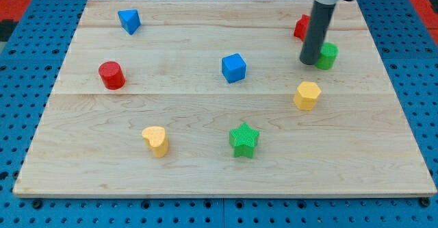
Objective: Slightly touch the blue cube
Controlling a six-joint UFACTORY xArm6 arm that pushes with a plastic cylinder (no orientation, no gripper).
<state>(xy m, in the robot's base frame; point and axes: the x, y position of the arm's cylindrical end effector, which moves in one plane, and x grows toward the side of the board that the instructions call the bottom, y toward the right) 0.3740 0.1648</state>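
Observation:
The blue cube [233, 68] sits near the middle of the wooden board [205, 159], a little toward the view's top. My tip [310, 62] is at the lower end of the dark rod at the view's upper right, well to the right of the blue cube and apart from it. The tip stands right beside a green block [328, 55], on its left side, and just below a red block [301, 27] that the rod partly hides.
A blue triangular block [129, 20] lies at the top left, a red cylinder [111, 75] at the left, a yellow heart-like block [156, 141] at the bottom left, a green star [243, 140] at bottom centre, a yellow hexagonal block [307, 95] at right.

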